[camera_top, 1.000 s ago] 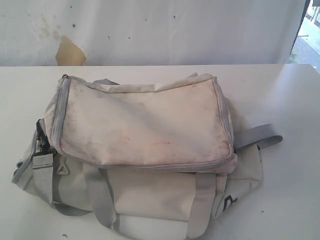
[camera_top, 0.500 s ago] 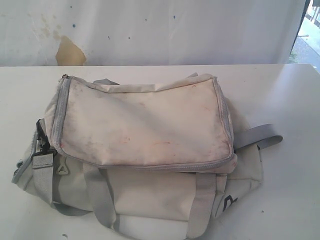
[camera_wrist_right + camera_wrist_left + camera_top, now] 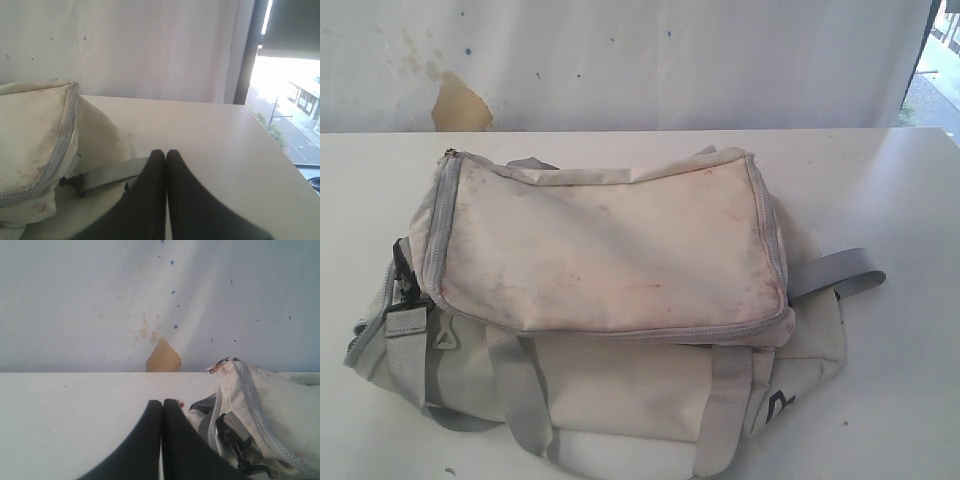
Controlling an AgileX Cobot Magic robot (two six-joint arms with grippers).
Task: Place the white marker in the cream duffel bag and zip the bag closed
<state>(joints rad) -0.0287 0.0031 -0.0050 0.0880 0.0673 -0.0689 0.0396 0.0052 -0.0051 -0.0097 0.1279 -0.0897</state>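
The cream duffel bag (image 3: 610,300) lies on the white table (image 3: 900,180), top panel facing up. The grey zipper (image 3: 620,330) runs around the edge of the bag's top panel, and its teeth appear joined along the visible run. The zipper pull (image 3: 220,365) sits at the bag's rear corner on the left-arm side. A black buckle (image 3: 232,432) hangs at that same end of the bag. A grey strap (image 3: 835,270) projects from the opposite end of the bag and stands in a loop raised off the table. Reddish stains mark the bag's top panel. The left gripper (image 3: 162,402) is positioned over bare table just beside the buckle end of the bag; its two black fingers are pressed together with nothing between them. The right gripper (image 3: 162,152) is positioned just beside the strap end of the bag, close to the grey strap; its fingers are likewise pressed together and empty. Neither gripper touches the bag. The location of the white marker cannot be told from any view.
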